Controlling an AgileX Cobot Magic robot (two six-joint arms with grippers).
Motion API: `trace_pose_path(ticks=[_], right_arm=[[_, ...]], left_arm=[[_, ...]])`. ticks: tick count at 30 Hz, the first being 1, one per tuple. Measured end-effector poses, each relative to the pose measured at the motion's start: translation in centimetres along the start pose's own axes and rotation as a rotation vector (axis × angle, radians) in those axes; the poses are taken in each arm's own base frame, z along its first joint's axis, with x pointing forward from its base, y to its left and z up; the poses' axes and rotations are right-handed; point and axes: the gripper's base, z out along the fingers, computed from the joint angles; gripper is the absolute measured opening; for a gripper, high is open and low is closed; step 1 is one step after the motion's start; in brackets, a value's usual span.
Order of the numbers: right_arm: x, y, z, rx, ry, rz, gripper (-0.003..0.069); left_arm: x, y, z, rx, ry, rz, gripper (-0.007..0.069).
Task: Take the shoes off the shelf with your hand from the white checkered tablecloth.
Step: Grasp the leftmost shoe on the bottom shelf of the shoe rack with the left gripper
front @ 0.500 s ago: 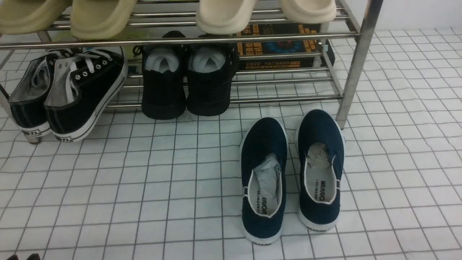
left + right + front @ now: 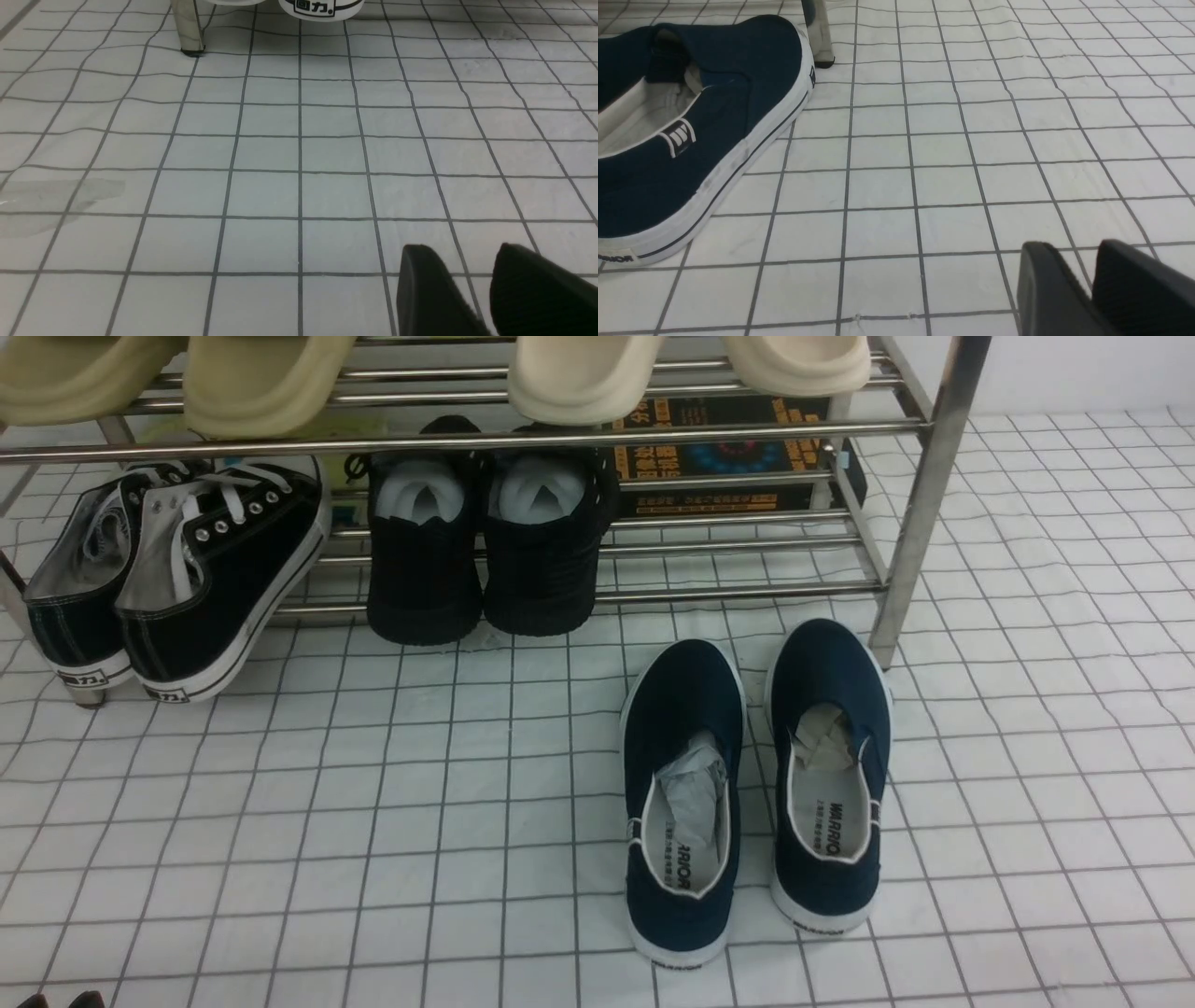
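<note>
The shoes (image 2: 177, 579), black lace-up sneakers with white laces and soles, rest on the lowest bars of the steel shelf (image 2: 467, 439) at its left end, heels toward me. One heel (image 2: 321, 7) shows at the edge of the left wrist view beside a shelf leg (image 2: 187, 28). My left gripper (image 2: 462, 247) hovers low over the white checkered tablecloth (image 2: 373, 821), well short of the shoes, jaws a little apart with only cloth between them. Just its tips (image 2: 56, 1001) show in the front view. My right gripper (image 2: 1071, 245) is also slightly open and empty over the cloth.
A pair of navy slip-ons (image 2: 747, 784) stands on the cloth by the shelf's right leg (image 2: 920, 504); one (image 2: 691, 130) lies near my right gripper. All-black shoes (image 2: 485, 551) sit mid-shelf, beige slippers (image 2: 579, 373) on the tier above, a printed box (image 2: 728, 457) behind.
</note>
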Motion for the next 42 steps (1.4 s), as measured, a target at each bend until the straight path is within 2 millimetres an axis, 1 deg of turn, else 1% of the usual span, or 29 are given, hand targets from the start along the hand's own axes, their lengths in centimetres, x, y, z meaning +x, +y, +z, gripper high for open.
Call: trace_pose_path(ticks=[28,30,32,33,34,35,36,37,39,42], right_arm=[[0.0,0.0,0.0,0.000,0.000,0.000,0.0221],[0.0,0.0,0.0,0.000,0.000,0.000,0.0223],[0.0,0.0,0.0,0.000,0.000,0.000,0.0228],[0.0,0.0,0.0,0.000,0.000,0.000,0.0229],[0.0,0.0,0.0,0.000,0.000,0.000,0.0232],[0.0,0.0,0.0,0.000,0.000,0.000,0.0232],[0.0,0.0,0.0,0.000,0.000,0.000,0.0233],[0.0,0.0,0.0,0.000,0.000,0.000,0.0235],[0.0,0.0,0.0,0.000,0.000,0.000,0.0235],[0.0,0.0,0.0,0.000,0.000,-0.001,0.0236]], left_arm=[[0.0,0.0,0.0,0.001,0.000,-0.014,0.0239],[0.0,-0.2,0.0,0.021,-0.001,-0.115,0.0239],[0.0,-0.7,0.0,0.082,0.007,-0.396,0.0239],[0.0,-0.8,0.0,0.089,0.009,-0.426,0.0239],[-0.1,-1.3,0.0,0.140,0.029,-0.681,0.0239],[-0.1,-1.3,0.0,0.146,0.031,-0.710,0.0239],[-0.1,-1.6,-0.1,0.183,0.051,-0.893,0.0239],[-0.2,-1.9,-0.1,0.209,0.064,-1.009,0.0239],[-0.4,-2.0,-0.1,0.234,0.066,-1.137,0.0239],[-0.9,-1.8,-0.1,0.249,0.013,-1.206,0.0239]])
